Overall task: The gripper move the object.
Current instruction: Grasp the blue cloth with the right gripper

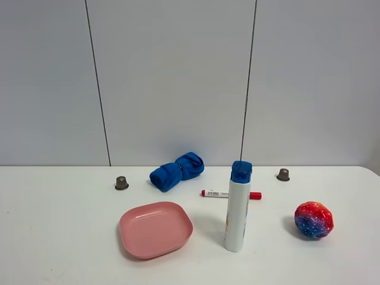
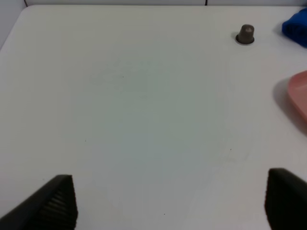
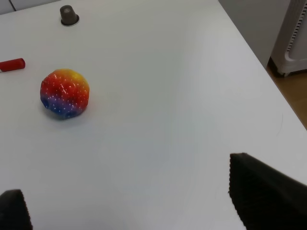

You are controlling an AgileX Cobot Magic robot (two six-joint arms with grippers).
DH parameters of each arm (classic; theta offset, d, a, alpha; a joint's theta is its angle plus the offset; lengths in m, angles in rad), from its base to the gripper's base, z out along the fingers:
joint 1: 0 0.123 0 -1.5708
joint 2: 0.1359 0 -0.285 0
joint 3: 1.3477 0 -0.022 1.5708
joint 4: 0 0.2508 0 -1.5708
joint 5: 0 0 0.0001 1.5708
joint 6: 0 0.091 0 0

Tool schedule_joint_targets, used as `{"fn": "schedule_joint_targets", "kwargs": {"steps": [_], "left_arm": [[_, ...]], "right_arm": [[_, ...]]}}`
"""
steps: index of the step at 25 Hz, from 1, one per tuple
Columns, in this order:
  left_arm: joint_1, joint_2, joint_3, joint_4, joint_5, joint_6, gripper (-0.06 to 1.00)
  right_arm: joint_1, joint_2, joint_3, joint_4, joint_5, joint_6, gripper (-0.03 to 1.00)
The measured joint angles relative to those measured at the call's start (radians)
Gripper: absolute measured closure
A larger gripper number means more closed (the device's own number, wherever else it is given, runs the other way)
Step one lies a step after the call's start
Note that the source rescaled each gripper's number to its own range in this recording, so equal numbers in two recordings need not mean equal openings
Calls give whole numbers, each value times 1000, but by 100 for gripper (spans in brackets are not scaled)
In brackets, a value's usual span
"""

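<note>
Partly out of a wrist view: blue cloth (image 2: 296,26), pink plate (image 2: 300,95), red marker (image 3: 10,64).

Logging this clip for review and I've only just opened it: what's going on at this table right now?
Nothing is being handled yet. The blue cloth bundle lies untouched at the back of the table, behind the pink plate and left of the red-capped marker. Neither arm shows in the high view. The left gripper and right gripper each hover over bare table, jaws wide open and empty, the right one near the speckled ball. The move has not started.
</note>
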Motion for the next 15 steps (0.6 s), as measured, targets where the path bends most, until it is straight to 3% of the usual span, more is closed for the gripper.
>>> {"fn": "schedule_joint_targets", "kwargs": {"steps": [9, 12, 15], "left_arm": [[0, 0, 0, 0, 0, 0, -6], [0, 0, 0, 0, 0, 0, -6], [0, 0, 0, 0, 0, 0, -6]], "right_arm": [[0, 0, -7, 29, -22, -11, 7], [0, 0, -45, 106, -120, -23, 7], [0, 35, -103, 238, -195, -115, 7]]}}
